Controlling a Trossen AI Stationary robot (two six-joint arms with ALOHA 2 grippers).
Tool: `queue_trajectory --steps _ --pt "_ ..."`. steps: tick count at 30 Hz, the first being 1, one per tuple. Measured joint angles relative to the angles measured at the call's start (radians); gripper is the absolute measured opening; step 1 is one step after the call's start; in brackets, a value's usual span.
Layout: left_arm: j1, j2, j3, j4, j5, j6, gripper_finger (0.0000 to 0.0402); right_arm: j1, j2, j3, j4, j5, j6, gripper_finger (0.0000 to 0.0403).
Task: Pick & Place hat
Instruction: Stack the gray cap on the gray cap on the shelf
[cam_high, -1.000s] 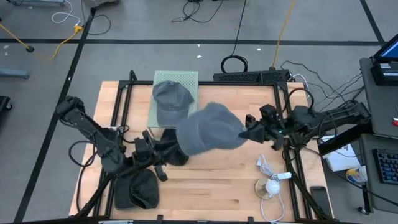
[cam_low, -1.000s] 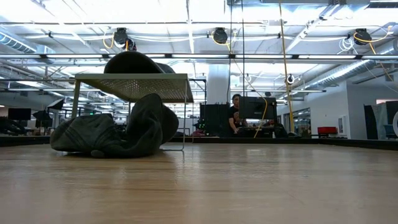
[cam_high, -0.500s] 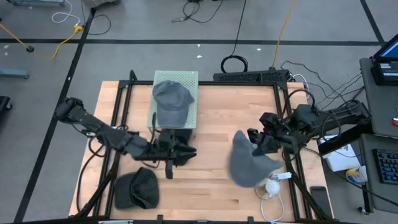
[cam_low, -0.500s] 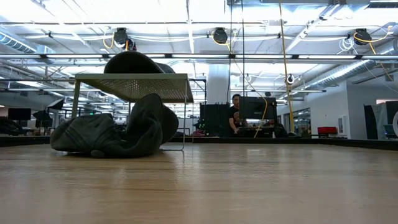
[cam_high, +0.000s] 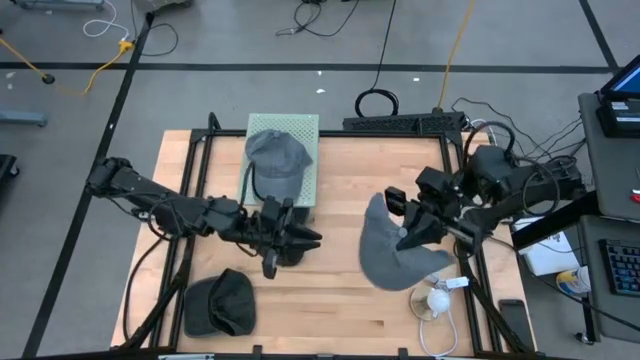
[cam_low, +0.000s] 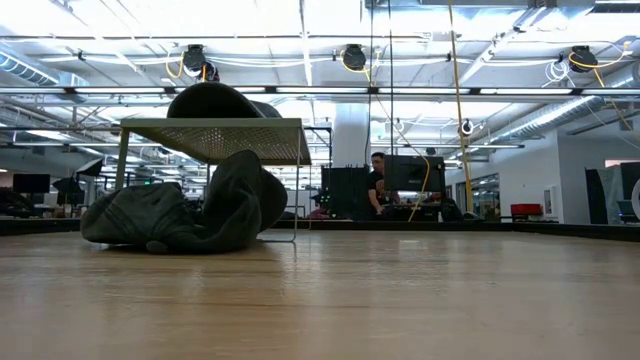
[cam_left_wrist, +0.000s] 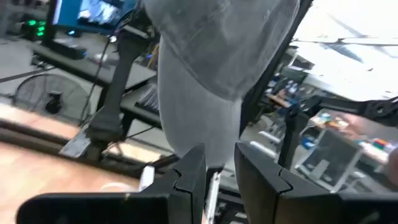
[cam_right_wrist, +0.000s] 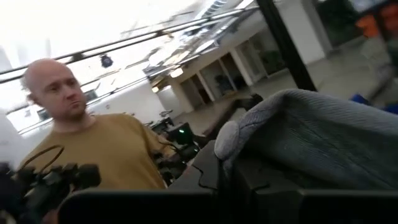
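Left hand (cam_high: 305, 238) slightly parted at mid-table; right hand (cam_high: 404, 238) clamped shut.

We look straight down from high above the wooden table (cam_high: 330, 300), taking in its whole top, both arms and the floor around it. Our low camera sits at the table's surface (cam_low: 400, 300), facing level across it toward the green mesh stand (cam_low: 215, 138) and the room behind; that stand (cam_high: 300, 128) also shows from above. The left wrist camera looks past its own fingers (cam_left_wrist: 189, 177), close to a grey hat (cam_left_wrist: 211, 62) hanging over the table. The right wrist camera sits tight against that hat (cam_right_wrist: 323, 134), facing a person (cam_right_wrist: 99, 143) beyond the table.
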Motion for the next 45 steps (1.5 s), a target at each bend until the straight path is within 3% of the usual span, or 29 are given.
queue_trajectory --steps 10,20,27,39,45 --pt "0.082 0.000 0.000 0.174 0.204 -0.040 0.0094 -0.043 0.204 0.254 -0.001 -0.152 0.003 0.0000" --pt "0.145 0.000 0.000 0.212 0.371 -0.125 0.0197 -0.050 0.313 0.363 -0.001 -0.226 0.017 0.0000" --pt "0.144 0.000 0.000 0.191 0.404 -0.126 0.0230 -0.078 0.321 0.367 -0.001 -0.249 0.017 0.0000" --pt "0.130 0.001 0.000 0.174 0.430 -0.132 0.0231 -0.145 0.320 0.367 -0.013 -0.255 0.009 0.0000" --pt "0.130 0.001 0.000 0.176 0.439 -0.181 0.0170 -0.169 0.320 0.367 -0.046 -0.254 0.021 0.0004"
